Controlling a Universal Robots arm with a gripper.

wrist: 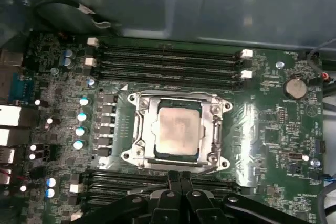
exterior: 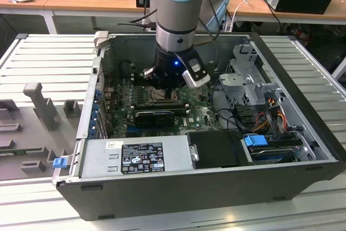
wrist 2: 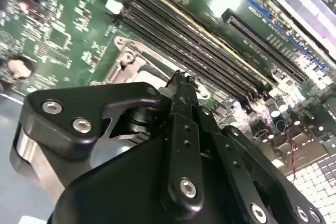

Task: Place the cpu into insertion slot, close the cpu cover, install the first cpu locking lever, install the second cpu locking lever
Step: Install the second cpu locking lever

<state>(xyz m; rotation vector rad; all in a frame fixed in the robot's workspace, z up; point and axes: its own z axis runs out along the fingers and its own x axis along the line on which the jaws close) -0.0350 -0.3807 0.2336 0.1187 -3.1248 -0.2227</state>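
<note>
Hovering low inside the open computer case (exterior: pixel 227 177), the gripper (wrist: pixel 180 176) hangs just beside the slot (wrist: pixel 137 129), at the rim that faces the nearer bank of memory slots (wrist: pixel 157 182). In the first wrist view its fingertips (wrist: pixel 173 178) look pressed together with nothing between them, so I judge it clenched and empty; the second wrist view shows the same, two black fingers meeting in one narrow blade whose tip sits over the socket's silver edge.

From the gripper the cpu (wrist: pixel 179 131) lies straight ahead, toward the farther bank of memory slots (wrist: pixel 168 61), with only the socket's near rim between them. It is square, so it has no long axis to speak of; its sides run parallel to the memory slots and to the frame around it.

The cpu already sits in the slot, flat and centred as far as I can tell. Its face is pale tan-silver, matt and a little mottled, with a thin darker border showing round it. The cover (wrist: pixel 212 129) appears to lie down over it, a silvery frame with the chip showing through the central window and screw posts at its corners. Whether either locking lever is latched I cannot tell.

In the exterior view the arm (exterior: pixel 178 31) stands nearly upright over the green board (exterior: pixel 203 114), the case resting on a slatted bench (exterior: pixel 48 58).
</note>
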